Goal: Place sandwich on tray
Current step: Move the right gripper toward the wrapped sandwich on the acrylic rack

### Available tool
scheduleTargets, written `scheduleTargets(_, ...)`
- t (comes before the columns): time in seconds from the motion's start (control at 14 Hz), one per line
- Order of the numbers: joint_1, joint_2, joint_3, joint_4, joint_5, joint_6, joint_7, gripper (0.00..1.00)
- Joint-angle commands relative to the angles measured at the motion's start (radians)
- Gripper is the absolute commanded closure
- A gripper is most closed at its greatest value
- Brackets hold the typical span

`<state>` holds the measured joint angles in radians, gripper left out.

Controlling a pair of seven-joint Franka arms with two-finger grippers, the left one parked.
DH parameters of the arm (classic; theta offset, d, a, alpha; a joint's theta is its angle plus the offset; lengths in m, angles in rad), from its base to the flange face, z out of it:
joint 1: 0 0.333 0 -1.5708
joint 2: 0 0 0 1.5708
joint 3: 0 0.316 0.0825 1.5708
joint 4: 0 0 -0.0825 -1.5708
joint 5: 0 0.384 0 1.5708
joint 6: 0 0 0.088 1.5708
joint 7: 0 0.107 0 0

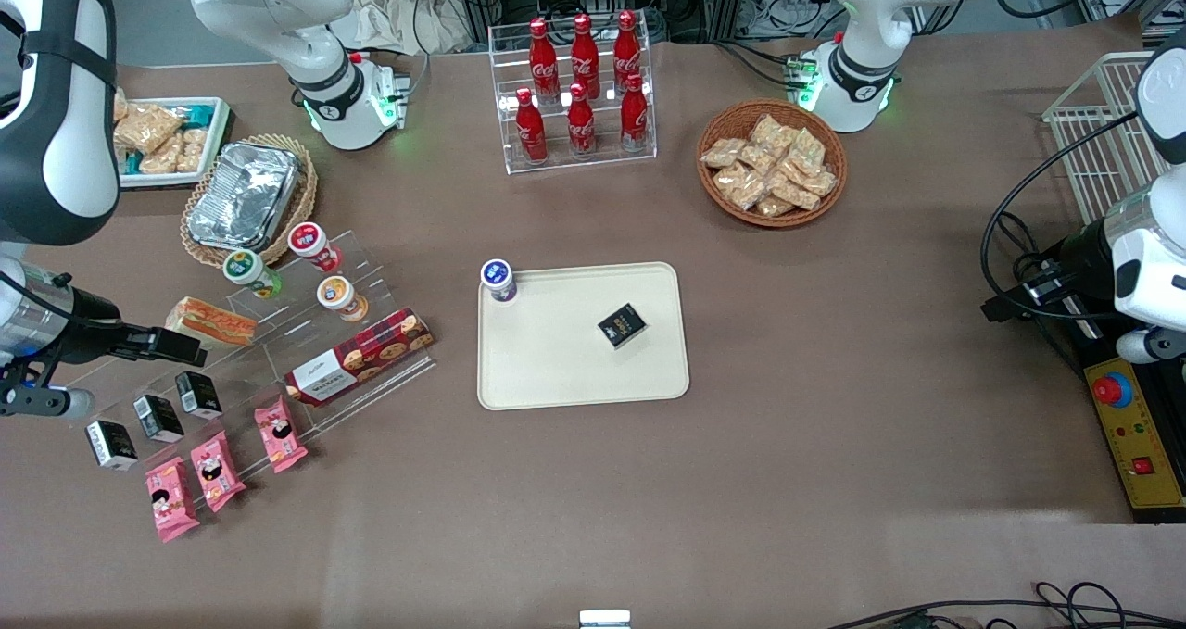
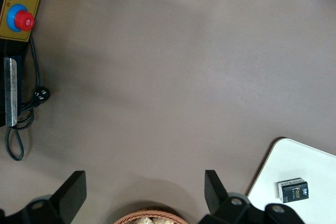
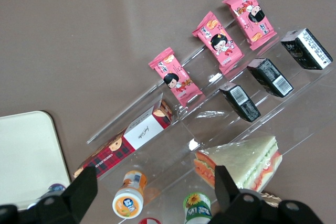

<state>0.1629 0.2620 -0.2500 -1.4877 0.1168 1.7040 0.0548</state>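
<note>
The sandwich [image 1: 211, 321] lies on the upper step of a clear stepped stand [image 1: 278, 351] at the working arm's end of the table, with a green-lidded cup [image 1: 250, 272] just beside it and an orange-lidded cup [image 1: 340, 297] a little toward the tray. In the wrist view the sandwich [image 3: 241, 162] shows its orange and green filling edge, with one black fingertip [image 3: 224, 181] overlapping that edge, though contact cannot be told. The gripper [image 3: 155, 187] hangs above the stand with its fingers spread wide and nothing between them; in the front view it [image 1: 171, 345] sits just beside the sandwich, on its left. On the lower steps sit three small black cartons [image 1: 157, 416], three pink packets [image 1: 222, 467] and a long red box [image 1: 361, 356] whose end reaches the stand's edge nearest the tray. The tray [image 1: 556, 370] lies flat in the middle of the table, well apart from the stand, with a strip of bare brown table [image 1: 741, 481] between them. A blue-lidded cup [image 1: 498, 280] stands at one tray corner and a small black box [image 1: 622, 324] sits near its centre; the rest of the tray surface is bare.
</note>
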Motion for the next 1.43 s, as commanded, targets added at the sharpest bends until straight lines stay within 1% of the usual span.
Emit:
scheduleTargets(0.0,-0.011,0.002,0.001,0.006,0.030,0.008,-0.012,0.01)
scheduleTargets(0.57,-0.011,0.002,0.000,0.007,0.030,0.006,-0.013,0.01)
scheduleTargets(0.71,-0.008,-0.003,0.001,0.006,0.021,0.002,-0.010,0.01)
scheduleTargets(1.07,-0.019,-0.065,-0.020,-0.008,0.024,-0.109,0.010,0.01)
scheduleTargets(1.21,-0.022,-0.087,-0.031,-0.019,0.014,-0.127,0.084,0.01)
scheduleTargets(1.36,-0.017,-0.130,-0.031,-0.084,-0.020,-0.106,0.123,0.01)
